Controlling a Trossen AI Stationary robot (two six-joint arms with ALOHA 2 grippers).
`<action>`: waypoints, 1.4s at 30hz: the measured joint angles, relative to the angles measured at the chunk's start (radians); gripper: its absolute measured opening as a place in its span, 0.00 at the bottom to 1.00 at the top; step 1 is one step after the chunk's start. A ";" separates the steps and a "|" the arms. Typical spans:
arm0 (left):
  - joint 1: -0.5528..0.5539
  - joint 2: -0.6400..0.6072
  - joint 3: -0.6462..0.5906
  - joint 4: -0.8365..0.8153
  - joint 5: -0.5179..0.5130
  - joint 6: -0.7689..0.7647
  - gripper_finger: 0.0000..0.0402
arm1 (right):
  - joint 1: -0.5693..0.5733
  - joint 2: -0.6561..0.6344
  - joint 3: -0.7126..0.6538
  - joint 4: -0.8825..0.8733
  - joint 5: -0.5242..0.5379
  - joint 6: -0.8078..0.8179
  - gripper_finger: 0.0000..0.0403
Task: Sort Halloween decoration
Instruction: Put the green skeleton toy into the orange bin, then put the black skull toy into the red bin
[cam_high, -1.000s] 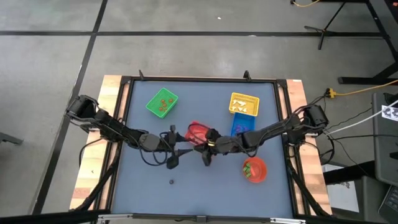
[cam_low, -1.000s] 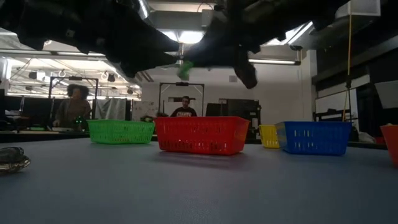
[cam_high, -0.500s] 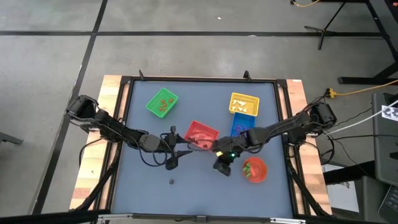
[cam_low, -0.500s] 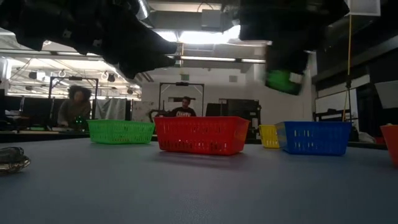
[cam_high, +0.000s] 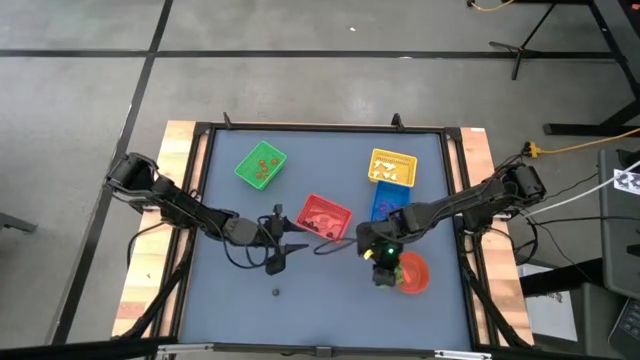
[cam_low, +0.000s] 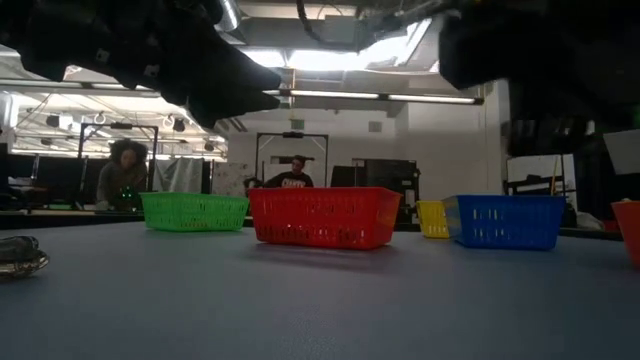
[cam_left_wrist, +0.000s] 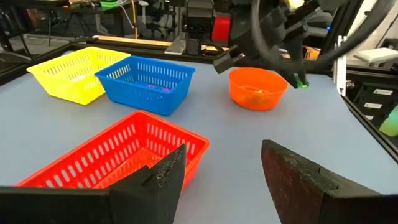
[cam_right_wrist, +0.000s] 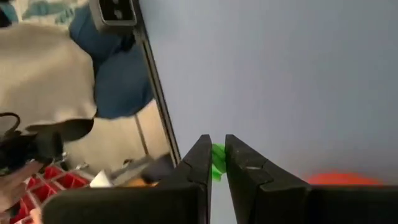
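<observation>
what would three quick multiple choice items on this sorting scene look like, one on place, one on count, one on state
1. The right gripper is nearest which container?
A. green basket
B. round orange-red bowl
C. yellow basket

2. How many square baskets are on the table?
A. two
B. three
C. four

3. The right gripper's fingers are:
A. shut on a small green trinket
B. wide open and empty
C. shut on a basket rim

Answers:
1 B, the high view shows it right beside the bowl.
2 C, green basket, red basket, yellow basket and blue basket.
3 A, the right wrist view shows the green trinket pinched between its fingers.
</observation>
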 joint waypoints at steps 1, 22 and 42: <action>0.000 0.000 0.000 0.000 0.000 0.000 0.48 | 0.000 0.000 0.001 -0.033 -0.006 -0.009 0.08; 0.000 0.000 0.000 0.000 -0.001 -0.004 0.48 | -0.001 0.001 0.000 -0.550 0.173 -0.151 0.08; -0.201 0.000 0.000 -0.019 0.105 -0.031 0.48 | -0.001 0.002 0.000 -0.550 0.197 -0.149 0.36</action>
